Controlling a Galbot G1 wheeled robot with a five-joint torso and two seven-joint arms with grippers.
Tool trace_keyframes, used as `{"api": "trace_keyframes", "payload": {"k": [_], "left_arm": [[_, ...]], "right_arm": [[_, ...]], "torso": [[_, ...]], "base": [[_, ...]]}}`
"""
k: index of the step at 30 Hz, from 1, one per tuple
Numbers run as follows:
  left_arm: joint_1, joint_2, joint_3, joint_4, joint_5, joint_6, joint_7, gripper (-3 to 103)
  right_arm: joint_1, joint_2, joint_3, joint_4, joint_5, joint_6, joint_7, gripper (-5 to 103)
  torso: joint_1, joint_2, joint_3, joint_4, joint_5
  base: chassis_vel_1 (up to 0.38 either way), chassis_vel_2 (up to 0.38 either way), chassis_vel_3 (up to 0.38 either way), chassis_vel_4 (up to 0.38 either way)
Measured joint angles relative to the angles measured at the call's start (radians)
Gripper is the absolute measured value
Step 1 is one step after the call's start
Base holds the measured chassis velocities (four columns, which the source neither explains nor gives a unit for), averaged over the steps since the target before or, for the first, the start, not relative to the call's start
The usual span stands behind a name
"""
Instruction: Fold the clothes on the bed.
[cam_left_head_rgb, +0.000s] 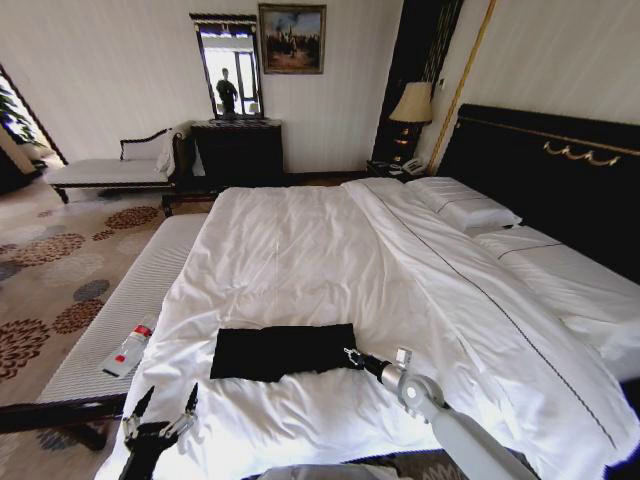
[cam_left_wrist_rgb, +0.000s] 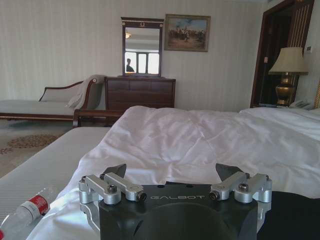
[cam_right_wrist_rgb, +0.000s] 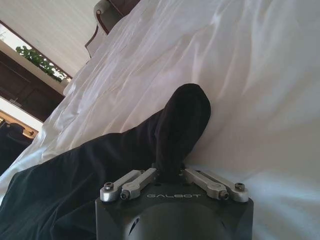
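While pinched at its 3 o'clock corner by right gripper (cam_left_head_rgb: 352, 355), fingers closed tight on a raised fold of cloth, black T-shirt (cam_left_head_rgb: 283, 351) lying flat on white bed (cam_left_head_rgb: 330, 250). Left gripper (cam_left_head_rgb: 160, 412) at 7 o'clock, fingers spread wide, empty.

A wide bed (cam_left_head_rgb: 330, 250) under a rumpled white duvet (cam_left_head_rgb: 300, 240) carries two white pillows (cam_left_head_rgb: 470, 205) against its dark headboard (cam_left_head_rgb: 550, 160). A folded black T-shirt (cam_left_head_rgb: 283, 351) lies flat on the duvet, one edge pinched in the right gripper's (cam_left_head_rgb: 350, 355) jaws. Beside the bed, a pale striped bench (cam_left_head_rgb: 130, 310) holds a plastic bottle (cam_left_head_rgb: 128, 349), just beyond the left gripper's (cam_left_head_rgb: 160, 408) spread jaws.
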Motion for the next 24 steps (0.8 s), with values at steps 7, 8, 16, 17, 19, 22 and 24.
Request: {"api": "trace_keyframes", "payload": {"k": [7, 8, 16, 17, 19, 22, 24], "left_arm": [[0.000, 0.000, 0.000, 0.000, 0.000, 0.000, 0.000, 100], [0.000, 0.000, 0.000, 0.000, 0.000, 0.000, 0.000, 100], [0.000, 0.000, 0.000, 0.000, 0.000, 0.000, 0.000, 100], [0.000, 0.000, 0.000, 0.000, 0.000, 0.000, 0.000, 100], [0.000, 0.000, 0.000, 0.000, 0.000, 0.000, 0.000, 100], [0.000, 0.000, 0.000, 0.000, 0.000, 0.000, 0.000, 100], [0.000, 0.000, 0.000, 0.000, 0.000, 0.000, 0.000, 100]], "right_arm": [[-0.030, 0.002, 0.039, 0.096, 0.006, 0.017, 0.032, 5], [-0.035, -0.003, 0.050, 0.117, 0.007, 0.021, 0.041, 5], [-0.045, -0.070, 0.163, 0.176, 0.004, -0.001, 0.084, 5], [-0.041, -0.081, 0.177, 0.166, 0.001, -0.012, 0.089, 5], [-0.035, -0.093, 0.188, 0.151, -0.008, -0.017, 0.091, 5], [-0.005, -0.130, 0.201, 0.071, -0.087, -0.022, 0.100, 5], [0.001, -0.141, 0.198, 0.046, -0.119, -0.019, 0.099, 5]], "torso": [[0.000, 0.000, 0.000, 0.0002, 0.0002], [0.000, 0.000, 0.000, 0.0002, 0.0002], [0.000, 0.000, 0.000, -0.0004, -0.0001], [0.000, 0.000, 0.000, -0.0003, 0.0002], [0.000, 0.000, 0.000, -0.0002, 0.0001], [0.000, 0.000, 0.000, 0.0000, 0.0001], [0.000, 0.000, 0.000, 0.0000, 0.0001]], "base": [[0.000, 0.000, 0.000, 0.000], [0.000, 0.000, 0.000, 0.000], [0.000, 0.000, 0.000, 0.000], [0.000, 0.000, 0.000, 0.000], [0.000, 0.000, 0.000, 0.000], [0.000, 0.000, 0.000, 0.000], [0.000, 0.000, 0.000, 0.000]]}}
